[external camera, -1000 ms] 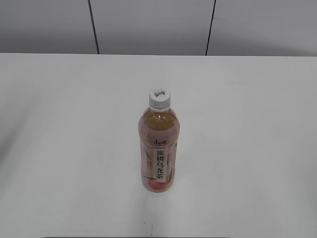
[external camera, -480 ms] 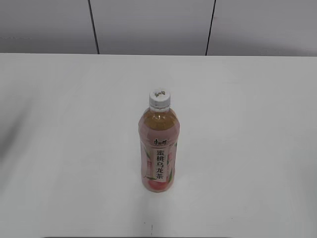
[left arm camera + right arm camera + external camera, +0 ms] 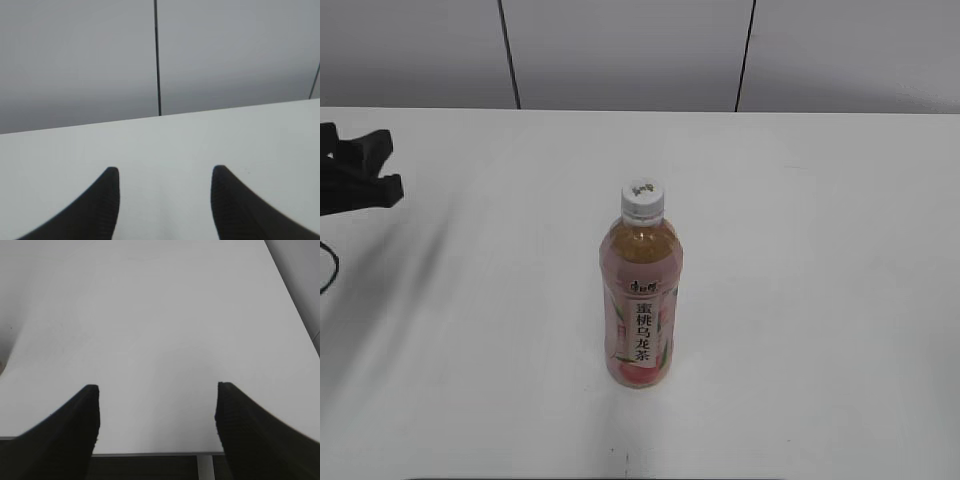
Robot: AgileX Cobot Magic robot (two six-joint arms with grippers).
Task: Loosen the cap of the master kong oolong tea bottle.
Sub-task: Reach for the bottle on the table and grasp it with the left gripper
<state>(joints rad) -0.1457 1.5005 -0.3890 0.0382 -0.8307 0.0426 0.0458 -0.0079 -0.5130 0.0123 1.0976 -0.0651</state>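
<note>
— Left gripper [image 3: 382, 165] first: we see it at the far left edge of the exterior view, jaws part open with nothing between them. In its wrist view only bare table [image 3: 165, 135] and the grey wall [image 3: 80, 55] show between the two dark fingers [image 3: 102, 205].

— And the master kong oolong tea bottle [image 3: 641, 300]?

— It stands upright near the middle of the table, well apart from the left gripper. Its cap [image 3: 643, 197] is on and looks fully seated, so we judge that the task has hardly begun.

— What do we fear?

— We think the bottle is slim and tall, so a sideways bump during the approach could tip it. If only the cap is turned while nobody holds the body, we expect the whole bottle to spin. Squeezing the soft plastic too hard could push tea out once the cap loosens.

— The right gripper [image 3: 157, 412]?

— It is not in the exterior view. Its own wrist view shows the jaws wide apart, nothing held, over bare table near the front edge.

— Our count?

— One bottle, one cap, two grippers, one table.
</note>
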